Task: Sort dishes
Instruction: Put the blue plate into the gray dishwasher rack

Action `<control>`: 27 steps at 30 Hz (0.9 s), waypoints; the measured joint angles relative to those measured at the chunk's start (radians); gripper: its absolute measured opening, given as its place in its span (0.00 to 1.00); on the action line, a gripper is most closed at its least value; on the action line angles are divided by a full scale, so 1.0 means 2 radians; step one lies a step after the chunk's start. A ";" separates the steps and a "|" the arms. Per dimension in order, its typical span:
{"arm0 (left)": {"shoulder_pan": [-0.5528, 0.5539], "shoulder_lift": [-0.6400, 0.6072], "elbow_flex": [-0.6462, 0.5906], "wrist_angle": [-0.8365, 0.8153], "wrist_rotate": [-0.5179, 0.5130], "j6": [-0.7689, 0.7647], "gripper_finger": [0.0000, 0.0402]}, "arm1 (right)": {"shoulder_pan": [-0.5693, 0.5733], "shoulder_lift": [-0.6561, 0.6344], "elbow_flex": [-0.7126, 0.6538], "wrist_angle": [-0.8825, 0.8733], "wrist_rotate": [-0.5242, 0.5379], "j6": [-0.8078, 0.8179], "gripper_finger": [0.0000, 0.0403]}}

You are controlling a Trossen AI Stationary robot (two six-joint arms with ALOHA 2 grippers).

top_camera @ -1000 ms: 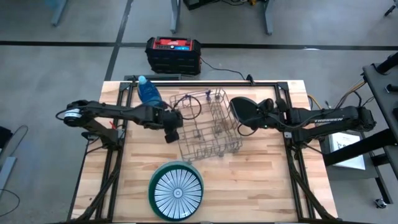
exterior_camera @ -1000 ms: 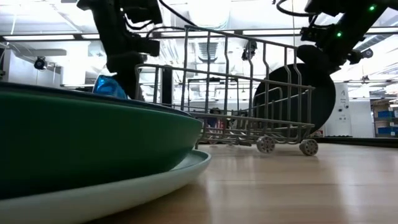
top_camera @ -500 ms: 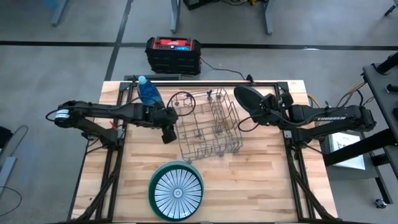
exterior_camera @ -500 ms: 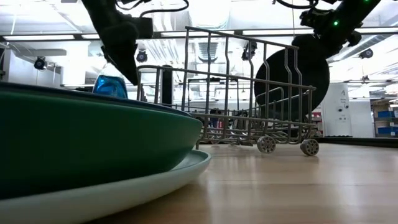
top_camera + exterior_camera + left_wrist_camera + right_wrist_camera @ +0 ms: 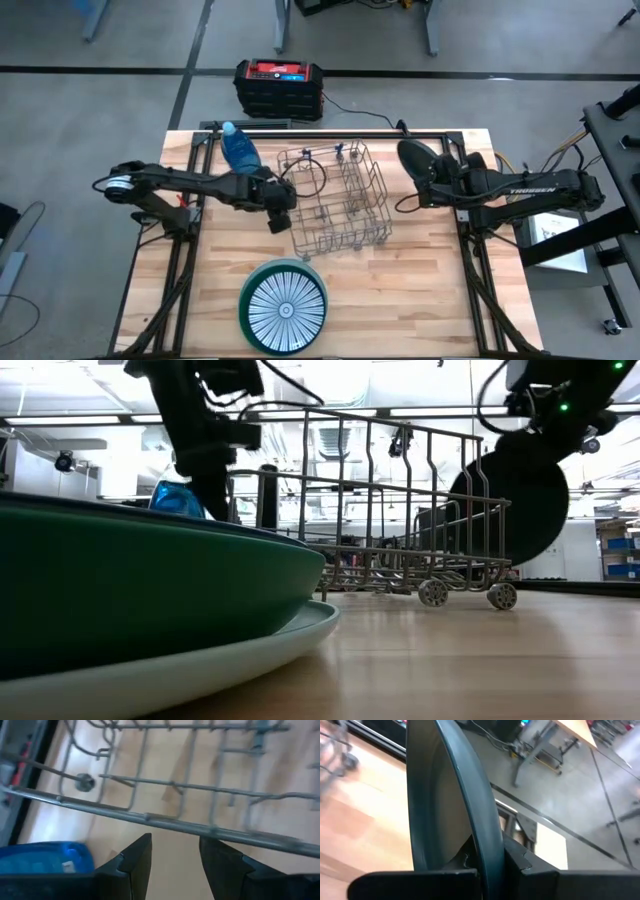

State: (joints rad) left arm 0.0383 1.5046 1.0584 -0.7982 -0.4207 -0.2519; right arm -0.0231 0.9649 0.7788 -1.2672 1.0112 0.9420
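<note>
My right gripper point(image 5: 440, 181) is shut on a dark teal plate point(image 5: 417, 163) and holds it on edge to the right of the wire rack point(image 5: 335, 200), over the table's far right part. The low view shows that plate point(image 5: 512, 500) beyond the rack's right end. My left gripper point(image 5: 280, 208) is open at the rack's left side, its fingertips point(image 5: 142, 851) just short of the top rail point(image 5: 165, 822). A white plate with dark radial stripes point(image 5: 286, 308) lies on top of a stack near the table's near edge. The stack's green plate point(image 5: 150, 585) fills the low view's foreground. My left gripper may or may not touch the rack's rail; I cannot tell. My right gripper pinches the teal plate's rim point(image 5: 487, 845) between its two fingers, one on each face, coming level from the table's right side. The plate stands on edge, lifted clear of the table.
A blue bottle point(image 5: 238, 150) stands at the far left, just behind my left gripper. The rack rests on small wheels point(image 5: 432, 592). Bare wood point(image 5: 420, 290) lies to the right of the plate stack. A red and black box point(image 5: 279, 87) sits on the floor beyond the table.
My right gripper has carried the teal plate from the rack's right side toward the table's right edge, and the plate now stands apart from the rack. My left gripper drew back from the rack and then returned to its left side. The rack has shifted slightly to the right.
</note>
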 joint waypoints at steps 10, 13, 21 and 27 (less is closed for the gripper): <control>0.008 0.005 0.000 0.027 -0.078 0.031 0.39 | 0.000 -0.001 0.000 -0.006 0.001 0.009 0.04; 0.014 0.005 0.000 0.043 -0.079 0.052 0.39 | 0.000 -0.001 0.000 -0.006 0.001 0.009 0.04; 0.063 0.005 0.000 0.129 -0.078 0.150 0.39 | 0.000 -0.001 0.000 -0.005 0.001 0.005 0.04; 0.115 0.001 0.000 0.157 -0.085 0.201 0.39 | 0.000 -0.001 0.000 -0.005 0.001 0.005 0.04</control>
State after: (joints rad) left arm 0.2688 1.5063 1.0580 -0.4835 -0.5900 0.1492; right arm -0.0238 0.9627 0.7780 -1.2770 1.0129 0.9516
